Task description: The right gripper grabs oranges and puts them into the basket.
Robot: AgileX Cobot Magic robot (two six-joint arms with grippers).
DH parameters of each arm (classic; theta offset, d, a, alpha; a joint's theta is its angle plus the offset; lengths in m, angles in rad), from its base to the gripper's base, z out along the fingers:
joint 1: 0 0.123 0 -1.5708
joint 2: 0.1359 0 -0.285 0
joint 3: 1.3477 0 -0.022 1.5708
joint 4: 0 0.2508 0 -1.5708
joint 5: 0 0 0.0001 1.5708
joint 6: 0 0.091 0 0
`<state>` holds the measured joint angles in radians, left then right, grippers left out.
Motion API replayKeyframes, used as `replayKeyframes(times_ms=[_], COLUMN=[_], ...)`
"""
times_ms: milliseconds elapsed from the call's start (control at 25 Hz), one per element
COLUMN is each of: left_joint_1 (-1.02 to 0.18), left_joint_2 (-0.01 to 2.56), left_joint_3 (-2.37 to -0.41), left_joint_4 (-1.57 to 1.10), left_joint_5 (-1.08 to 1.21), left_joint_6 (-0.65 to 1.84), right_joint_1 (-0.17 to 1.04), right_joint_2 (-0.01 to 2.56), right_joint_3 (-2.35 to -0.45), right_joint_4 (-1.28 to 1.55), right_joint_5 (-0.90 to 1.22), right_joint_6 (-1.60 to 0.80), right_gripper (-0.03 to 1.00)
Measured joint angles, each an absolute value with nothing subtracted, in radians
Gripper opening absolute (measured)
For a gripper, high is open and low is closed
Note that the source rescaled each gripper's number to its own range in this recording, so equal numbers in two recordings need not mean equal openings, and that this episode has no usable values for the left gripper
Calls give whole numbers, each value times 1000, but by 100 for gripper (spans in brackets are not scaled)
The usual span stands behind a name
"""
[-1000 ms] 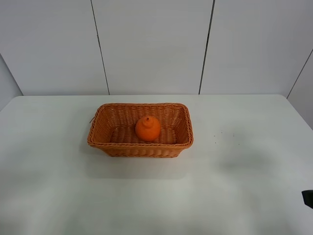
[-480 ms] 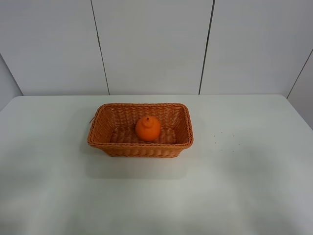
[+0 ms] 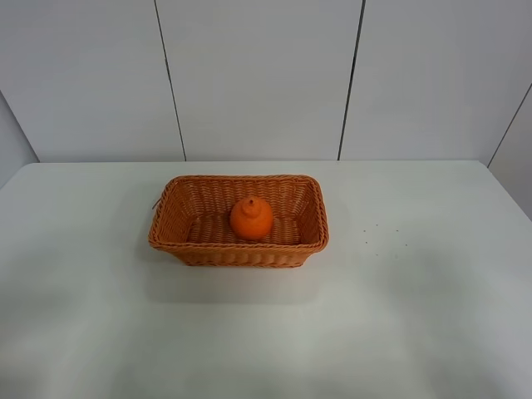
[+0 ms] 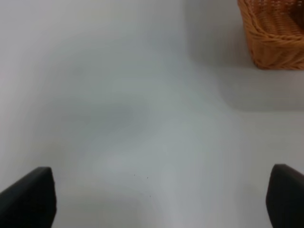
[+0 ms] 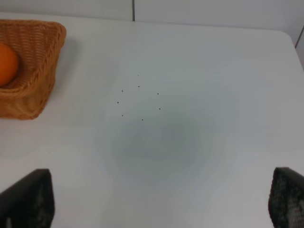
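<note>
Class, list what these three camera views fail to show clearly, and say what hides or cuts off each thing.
- Orange: its underside, hidden by its own body in the high view; the right wrist view's edge crops it.
- Basket: only a corner in each wrist view, cut by the frame.
- Left gripper and right gripper: only fingertips at the wrist views' corners; both absent from the high view.
- Table specks: too small to identify.

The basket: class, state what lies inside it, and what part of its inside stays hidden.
Inside the basket sits one orange, knob up, on the woven floor. The floor under the orange and the inner face of the near wall are hidden from view.
</note>
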<state>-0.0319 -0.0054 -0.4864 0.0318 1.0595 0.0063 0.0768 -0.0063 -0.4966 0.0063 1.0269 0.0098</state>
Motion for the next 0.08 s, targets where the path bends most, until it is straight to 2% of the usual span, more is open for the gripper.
replayKeyframes(times_ms=[80], left_joint_1=[-32], left_joint_2=[-5], left_joint_3=[-486], left_joint_4=[32], left_joint_5=[1060], left_joint_6=[6], right_joint_1=[77], right_joint_2=[-6], right_joint_3=[-497], right_joint_4=[6], right_joint_5=[1027], right_joint_6=[10], right_gripper=[100])
